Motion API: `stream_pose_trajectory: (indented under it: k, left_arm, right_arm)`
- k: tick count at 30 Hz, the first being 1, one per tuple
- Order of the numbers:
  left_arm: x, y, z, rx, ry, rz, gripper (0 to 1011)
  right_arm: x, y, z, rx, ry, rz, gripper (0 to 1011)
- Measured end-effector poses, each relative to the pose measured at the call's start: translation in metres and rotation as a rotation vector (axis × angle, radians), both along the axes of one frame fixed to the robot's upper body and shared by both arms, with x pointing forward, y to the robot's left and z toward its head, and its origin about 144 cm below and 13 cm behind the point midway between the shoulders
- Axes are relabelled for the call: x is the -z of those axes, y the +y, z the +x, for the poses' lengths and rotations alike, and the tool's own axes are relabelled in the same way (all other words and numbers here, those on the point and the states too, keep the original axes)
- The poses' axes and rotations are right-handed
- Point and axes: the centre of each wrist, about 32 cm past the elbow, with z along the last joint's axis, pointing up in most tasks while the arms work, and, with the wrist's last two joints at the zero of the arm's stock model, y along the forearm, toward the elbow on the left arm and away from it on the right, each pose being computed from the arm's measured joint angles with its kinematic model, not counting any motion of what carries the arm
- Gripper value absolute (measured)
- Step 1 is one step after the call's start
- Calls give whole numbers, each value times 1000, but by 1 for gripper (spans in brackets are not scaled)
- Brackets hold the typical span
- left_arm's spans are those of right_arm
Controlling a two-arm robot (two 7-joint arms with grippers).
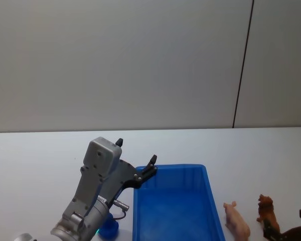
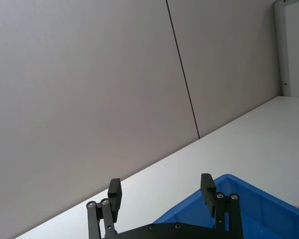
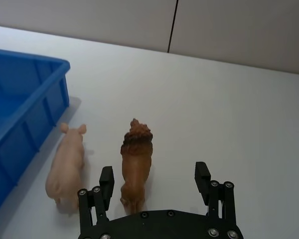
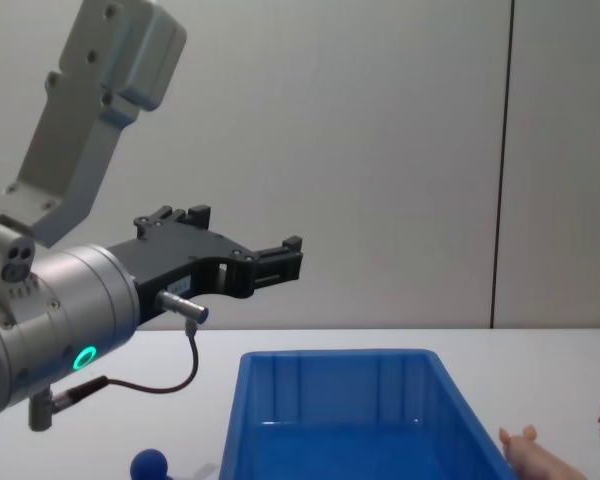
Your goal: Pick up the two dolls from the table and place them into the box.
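Observation:
The two dolls stand on the white table just right of the blue box. The pale pink pig is nearest the box wall, and the shaggy brown one is beside it. In the right wrist view my right gripper is open and low behind the brown doll, whose rear lies between the fingers; the pig sits outside them, by the box. My left gripper is open and empty, raised over the box's far left corner.
A small blue round object lies on the table left of the box, under my left arm. A plain grey wall with a dark vertical seam runs behind the table. White tabletop stretches to the right of the dolls.

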Motion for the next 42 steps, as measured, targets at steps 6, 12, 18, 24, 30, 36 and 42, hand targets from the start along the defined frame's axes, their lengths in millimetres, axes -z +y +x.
stream_pose_trajectory:
  k: [6, 12, 18, 24, 30, 36, 42]
  left_arm:
    - [0, 0, 0, 0, 0, 0, 1001]
    - [0, 0, 0, 0, 0, 0, 1001]
    - [0, 0, 0, 0, 0, 0, 1001]
    - [0, 0, 0, 0, 0, 0, 1001]
    - [0, 0, 0, 0, 0, 0, 1001]
    - [0, 0, 0, 0, 0, 0, 1001]
    - [0, 0, 0, 0, 0, 0, 1001]
  right_arm:
    - [10, -2, 1, -1, 27, -7, 1001]
    - [20, -4, 4, -10, 41, -12, 903]
    - [26, -4, 5, -17, 40, -15, 729]
    - [31, -4, 5, -25, 32, -16, 533]
    - [34, -4, 5, -33, 14, -13, 343]
    - [32, -2, 6, -43, -19, -6, 297]
    - [21, 3, 6, -63, -78, 4, 297]
